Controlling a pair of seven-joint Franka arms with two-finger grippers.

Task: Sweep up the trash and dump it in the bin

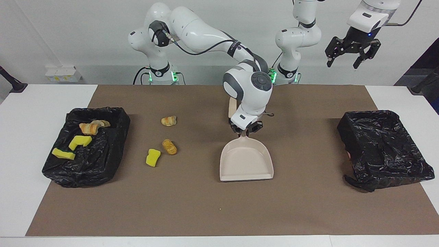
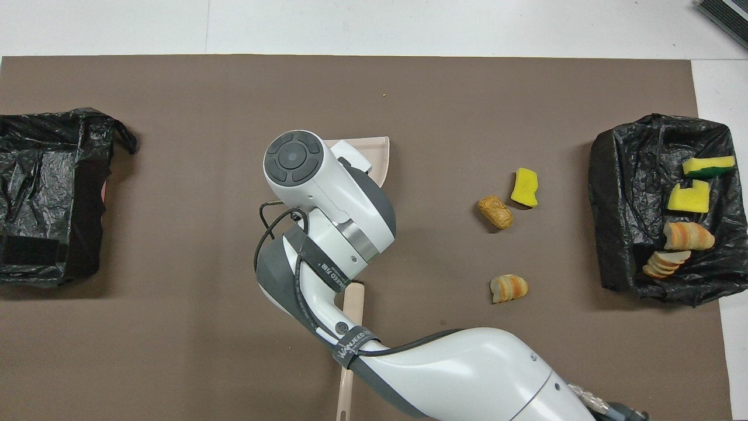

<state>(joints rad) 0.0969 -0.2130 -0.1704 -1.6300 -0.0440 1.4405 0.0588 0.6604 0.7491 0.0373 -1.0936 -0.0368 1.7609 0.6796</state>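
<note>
Trash bits: four already in the bin (image 1: 113, 118) at my right arm's end, three loose ones (image 1: 153, 157) on the mat between it and my right gripper (image 1: 245, 129), clamped on the dustpan (image 1: 246, 161) handle mid-table. Left gripper (image 1: 349, 55) hangs open, up high over the left arm's end.

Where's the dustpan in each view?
Facing view: dustpan at mid-mat, mouth toward the camera, handle in the right gripper.
Overhead view: mostly hidden under the right arm; only one corner of the pan and parts of the handle show.
Shared landmark: the yellow sponge loose on the mat, toward the right arm's end.
</note>
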